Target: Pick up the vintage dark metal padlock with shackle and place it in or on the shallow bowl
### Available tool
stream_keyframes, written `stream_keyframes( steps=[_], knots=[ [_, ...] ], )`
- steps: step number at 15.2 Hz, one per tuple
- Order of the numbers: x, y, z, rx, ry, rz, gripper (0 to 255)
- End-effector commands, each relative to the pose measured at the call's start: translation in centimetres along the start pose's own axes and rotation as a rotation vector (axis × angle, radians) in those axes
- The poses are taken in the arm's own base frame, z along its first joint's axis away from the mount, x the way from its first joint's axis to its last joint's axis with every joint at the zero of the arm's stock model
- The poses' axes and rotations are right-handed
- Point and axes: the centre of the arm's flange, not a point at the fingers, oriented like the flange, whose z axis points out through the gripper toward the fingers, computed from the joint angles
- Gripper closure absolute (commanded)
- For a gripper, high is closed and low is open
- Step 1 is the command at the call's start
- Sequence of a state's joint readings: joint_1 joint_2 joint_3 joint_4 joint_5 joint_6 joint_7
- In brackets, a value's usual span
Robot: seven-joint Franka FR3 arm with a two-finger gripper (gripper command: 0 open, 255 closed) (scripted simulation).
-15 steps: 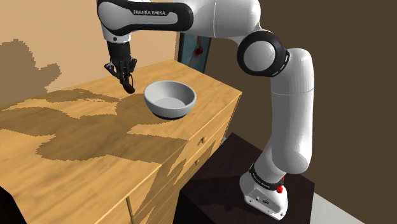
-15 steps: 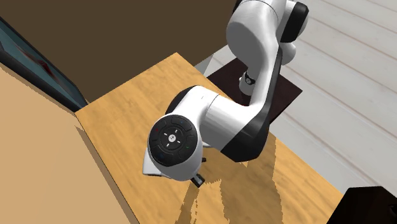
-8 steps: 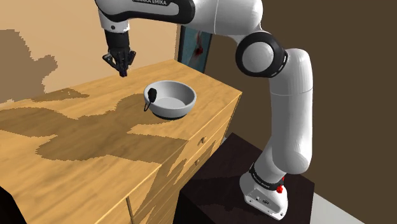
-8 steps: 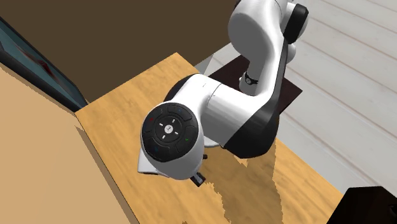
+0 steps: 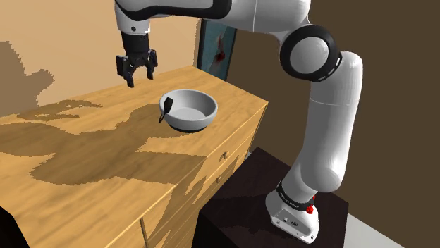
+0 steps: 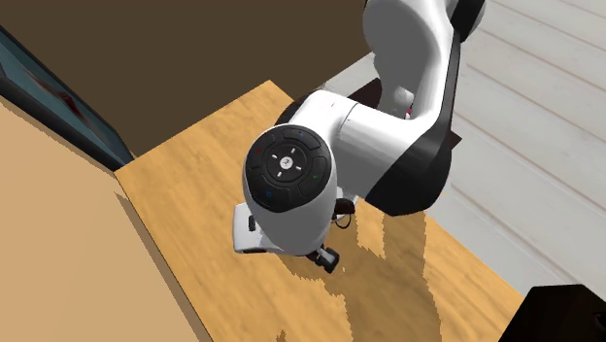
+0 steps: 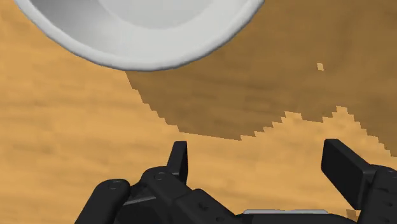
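**Padlock on bowl rim; gripper open and clear of it**

Shoulder view: The gripper (image 5: pixel 140 79) hangs above the wooden counter (image 5: pixel 84 151), towards this view's left of the bowl (image 5: pixel 190 109) and higher than its rim. The jaws stand apart with nothing between them. The bowl is pale grey with a darker base and sits upright near the counter's far corner. The padlock (image 5: pixel 166 110) is a small dark item lying against the bowl's rim on this view's left side. Its long axis runs steeply, from the rim down the outer wall towards the counter, leaning slightly to the left at the lower end. The thicker part is uppermost at the rim and a thinner part trails below. Which end is the shackle cannot be confirmed. A framed picture (image 5: pixel 215 46) leans on the wall behind the counter. The dark stand (image 5: pixel 240 204) is at lower right.

Second exterior view: Seen from above, the white arm (image 6: pixel 369 146) covers the middle of the counter and the bowl is hidden beneath it. A dark part of the gripper projects below the wrist. Pale floorboards (image 6: pixel 544 136) lie to the right.

Wrist view: The two black fingers (image 7: pixel 179 159) are wide apart over bare wood crossed by a shadow (image 7: pixel 267 89). Part of the bowl's pale rim lies ahead of the gripper.
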State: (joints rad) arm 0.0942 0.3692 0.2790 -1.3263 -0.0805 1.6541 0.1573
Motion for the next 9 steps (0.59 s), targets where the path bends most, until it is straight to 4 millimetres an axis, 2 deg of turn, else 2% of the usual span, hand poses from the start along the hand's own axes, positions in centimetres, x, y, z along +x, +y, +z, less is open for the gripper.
stream_keyframes(
  steps=[1, 8, 9],
  knots=[
    [-2.3, -0.3, 0.2, 0.021, -0.012, -0.078, 0],
    [-10.6, 0.0, 0.4, 0.096, -0.053, -0.348, 0],
    [-11.3, 0.1, 0.4, 0.102, -0.056, -0.372, 0]
  ],
)
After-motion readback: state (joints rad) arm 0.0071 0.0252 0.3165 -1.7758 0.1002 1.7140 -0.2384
